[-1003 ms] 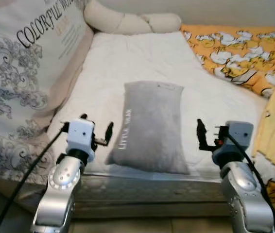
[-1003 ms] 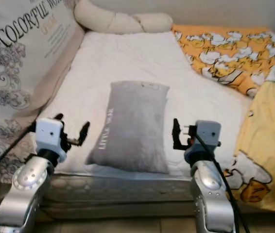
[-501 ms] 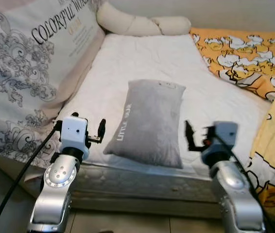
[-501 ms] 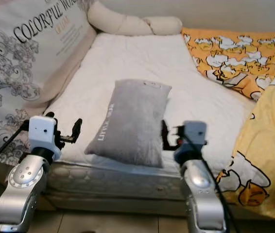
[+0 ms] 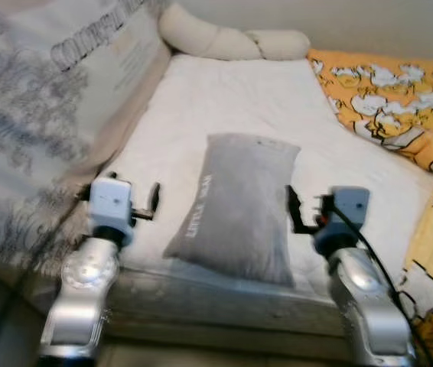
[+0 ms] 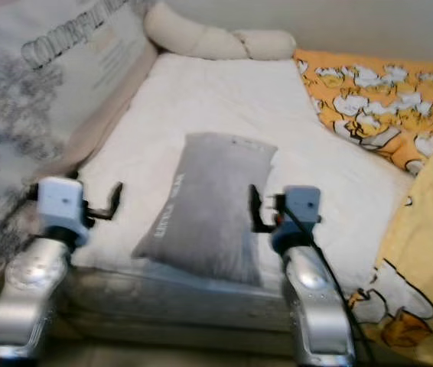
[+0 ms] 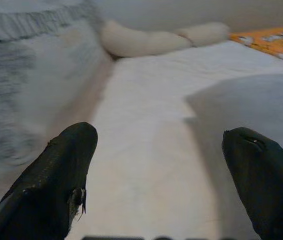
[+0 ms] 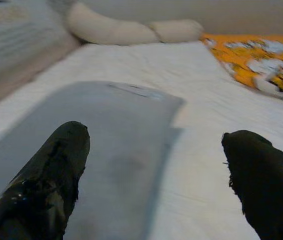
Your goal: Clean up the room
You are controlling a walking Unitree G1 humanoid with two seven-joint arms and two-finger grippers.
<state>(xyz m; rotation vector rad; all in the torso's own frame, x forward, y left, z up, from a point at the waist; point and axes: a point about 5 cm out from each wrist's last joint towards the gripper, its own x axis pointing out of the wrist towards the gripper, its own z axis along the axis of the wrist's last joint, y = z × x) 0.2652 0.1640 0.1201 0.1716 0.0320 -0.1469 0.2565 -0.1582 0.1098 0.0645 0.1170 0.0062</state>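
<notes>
Pillow (image 5: 236,206) on seemingly white bed (image 5: 224,99).

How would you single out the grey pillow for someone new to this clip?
Start at the white mattress. Near its front edge, between the left gripper and right gripper, lies the grey pillow. It is the one plain grey item, with pale lettering down one side.

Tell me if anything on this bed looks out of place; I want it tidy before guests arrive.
The grey pillow lies askew near the foot of the white mattress, not at the head beside the cream bolster. The orange duck blanket is bunched along the right side. Both grippers hover open beside the pillow.
</notes>
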